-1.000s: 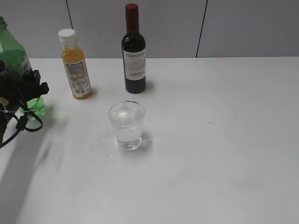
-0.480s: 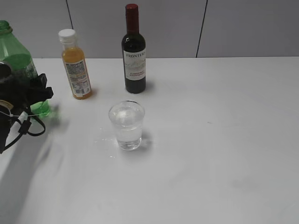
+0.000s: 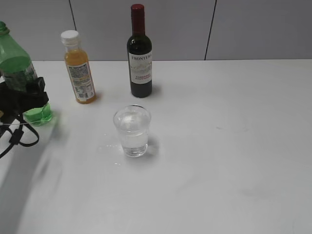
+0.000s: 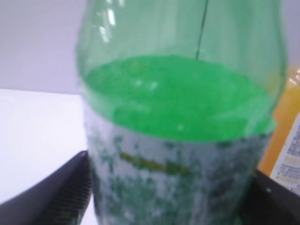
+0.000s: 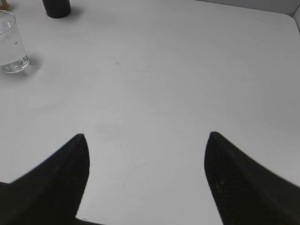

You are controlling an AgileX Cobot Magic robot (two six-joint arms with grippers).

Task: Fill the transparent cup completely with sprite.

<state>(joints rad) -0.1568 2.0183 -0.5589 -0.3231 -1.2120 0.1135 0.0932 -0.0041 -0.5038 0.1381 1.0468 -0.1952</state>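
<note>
The transparent cup (image 3: 132, 130) stands upright near the middle of the white surface (image 3: 224, 161), holding clear liquid up to a level somewhat below its rim, with a few small droplets on the surface just to its left. In the right wrist view the same cup (image 5: 11, 43) sits at the far upper left, well apart from that arm. The green sprite bottle (image 3: 19, 73) stands upright and capless at the far left edge of the exterior view, its base on the surface and its liquid level showing as a bright green band above the white-green label (the left wrist view is close and rather blurred, so the label print cannot be read). The left gripper (image 3: 20, 100) sits around the lower body of the sprite bottle (image 4: 180, 136), one dark finger (image 4: 61, 197) on each side; whether the pads press on the plastic or stand just clear of it cannot be told from these views. The right gripper (image 5: 145, 173) hangs over bare surface with its jaws spread wide and nothing between them. Behind the cup stand an orange juice bottle (image 3: 79, 68) with a white cap and, to its right, a dark wine bottle (image 3: 140, 53), both upright near the wall.
</note>
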